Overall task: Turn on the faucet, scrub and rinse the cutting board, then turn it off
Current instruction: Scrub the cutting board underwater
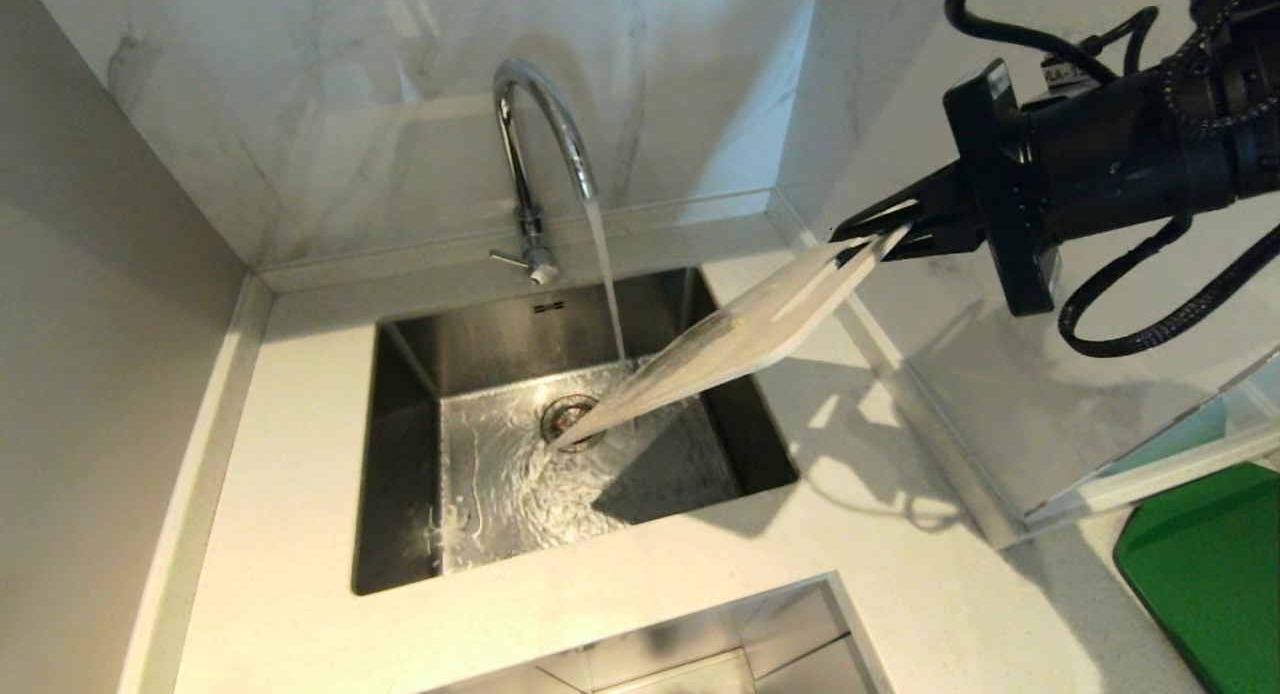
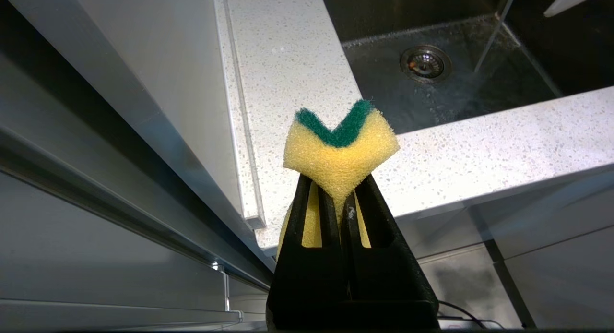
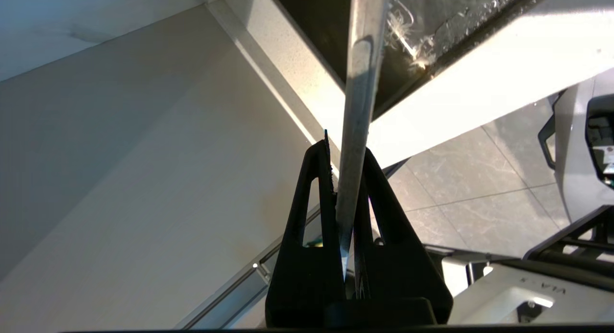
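The chrome faucet point(image 1: 530, 134) is running; its stream falls past the cream-white cutting board point(image 1: 730, 344) onto the sink floor. The board slants down into the steel sink point(image 1: 400, 444), its low end over the drain. My right gripper point(image 1: 885, 236) is shut on the board's upper end, beside the right wall; in the right wrist view the board point(image 3: 357, 107) shows edge-on between the jaws of that gripper point(image 3: 346, 153). My left gripper point(image 2: 338, 184) is out of the head view, low in front of the counter, shut on a yellow sponge point(image 2: 338, 150) with a green scouring face.
White speckled counter point(image 1: 300, 574) surrounds the sink, with marble walls behind and to the right. A green board point(image 1: 1210, 574) lies at the far right. The faucet's lever point(image 1: 510, 259) sticks out to the left at its base. Water swirls around the drain point(image 1: 568, 419).
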Controlling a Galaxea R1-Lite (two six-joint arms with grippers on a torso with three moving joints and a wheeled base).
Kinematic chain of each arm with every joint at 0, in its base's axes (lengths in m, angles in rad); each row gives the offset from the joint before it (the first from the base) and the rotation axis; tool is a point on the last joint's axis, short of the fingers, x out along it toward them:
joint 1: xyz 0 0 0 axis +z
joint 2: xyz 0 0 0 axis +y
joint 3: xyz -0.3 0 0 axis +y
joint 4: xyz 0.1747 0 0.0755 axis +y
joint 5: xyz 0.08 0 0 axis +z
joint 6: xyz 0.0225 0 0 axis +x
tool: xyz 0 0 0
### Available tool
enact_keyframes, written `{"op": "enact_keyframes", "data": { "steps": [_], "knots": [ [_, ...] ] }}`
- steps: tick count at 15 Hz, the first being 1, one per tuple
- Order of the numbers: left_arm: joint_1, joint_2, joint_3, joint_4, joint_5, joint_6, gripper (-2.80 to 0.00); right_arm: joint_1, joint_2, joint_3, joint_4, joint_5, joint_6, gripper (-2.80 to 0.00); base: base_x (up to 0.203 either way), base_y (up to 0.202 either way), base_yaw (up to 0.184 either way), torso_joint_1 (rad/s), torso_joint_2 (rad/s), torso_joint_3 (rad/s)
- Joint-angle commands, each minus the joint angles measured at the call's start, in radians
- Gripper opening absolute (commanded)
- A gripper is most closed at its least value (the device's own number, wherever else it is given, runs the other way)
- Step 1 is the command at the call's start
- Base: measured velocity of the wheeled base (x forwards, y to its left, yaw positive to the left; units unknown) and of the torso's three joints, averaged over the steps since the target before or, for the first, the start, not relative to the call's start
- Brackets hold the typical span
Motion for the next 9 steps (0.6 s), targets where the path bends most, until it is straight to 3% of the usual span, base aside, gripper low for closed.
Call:
{"op": "enact_keyframes", "data": {
  "steps": [1,9],
  "knots": [
    [0.000,-0.004,-0.005,0.006,-0.002,-0.001,-2.80,0.001,-0.061,0.064,0.003,0.004,0.012,-2.80,0.000,0.000,0.000,0.000,0.00,0.000],
    [0.000,0.005,-0.040,0.101,-0.013,0.008,-2.80,0.002,-0.154,0.147,0.021,0.009,0.003,-2.80,0.000,0.000,0.000,0.000,0.00,0.000]
  ]
}}
